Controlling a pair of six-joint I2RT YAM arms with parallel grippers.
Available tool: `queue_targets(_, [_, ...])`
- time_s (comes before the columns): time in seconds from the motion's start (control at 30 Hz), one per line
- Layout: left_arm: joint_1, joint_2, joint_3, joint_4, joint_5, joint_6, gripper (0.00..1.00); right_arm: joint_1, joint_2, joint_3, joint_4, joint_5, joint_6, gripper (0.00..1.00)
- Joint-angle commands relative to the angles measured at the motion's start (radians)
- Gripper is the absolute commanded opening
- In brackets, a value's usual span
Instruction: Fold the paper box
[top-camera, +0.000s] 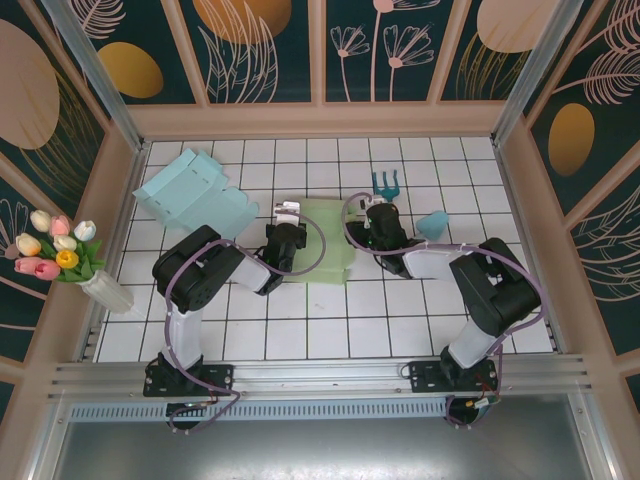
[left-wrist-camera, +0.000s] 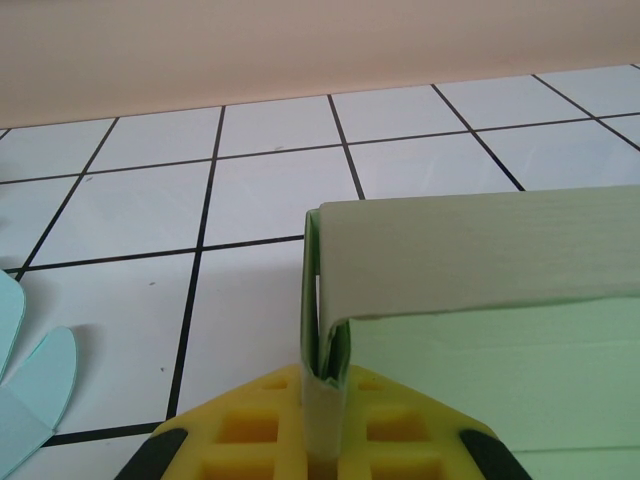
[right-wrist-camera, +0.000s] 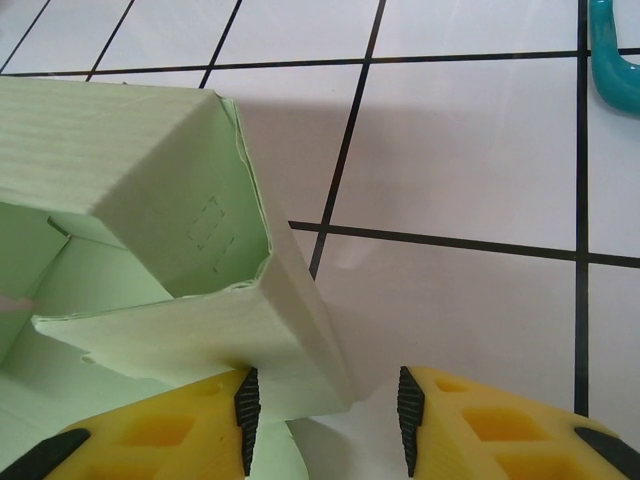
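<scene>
The pale green paper box (top-camera: 325, 240) lies partly folded on the white tiled table between my two grippers. My left gripper (top-camera: 288, 215) is at its left edge. In the left wrist view the yellow fingers (left-wrist-camera: 325, 385) are shut on a doubled-up upright wall of the box (left-wrist-camera: 480, 260). My right gripper (top-camera: 368, 215) is at the box's right side. In the right wrist view its jaws (right-wrist-camera: 328, 405) stand open around a raised corner of the box (right-wrist-camera: 150, 170). The cardboard rests against the left pad (right-wrist-camera: 246, 405), with a clear gap to the right pad (right-wrist-camera: 405, 410).
A flat light blue paper box (top-camera: 195, 195) lies at the back left, its edge (left-wrist-camera: 30, 390) near my left gripper. A teal toy rake (top-camera: 386, 183) and a small blue piece (top-camera: 433, 224) sit right of the box. A flower vase (top-camera: 70, 260) stands far left.
</scene>
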Motion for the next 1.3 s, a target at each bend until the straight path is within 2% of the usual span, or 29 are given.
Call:
queue_targets(0.0, [-0.004, 0.012, 0.012, -0.005, 0.011, 0.013, 0.05, 0.013, 0.015, 0.032, 0.031, -0.005, -0.031, 0.47])
queue_targets(0.17, [-0.004, 0.012, 0.012, -0.007, 0.013, 0.016, 0.05, 0.005, 0.014, 0.017, 0.059, 0.037, -0.047, 0.52])
queue_targets(0.47, [-0.002, 0.011, 0.01, -0.008, 0.018, 0.019, 0.05, 0.0, 0.029, 0.016, 0.12, -0.038, -0.122, 0.54])
queue_targets(0.8, [-0.004, 0.011, 0.01, -0.009, 0.018, 0.021, 0.05, 0.009, 0.074, 0.023, 0.186, -0.169, -0.148, 0.46])
queue_targets(1.27, [-0.002, 0.01, 0.007, -0.005, 0.019, 0.02, 0.05, 0.027, 0.096, 0.024, 0.219, -0.15, -0.132, 0.45])
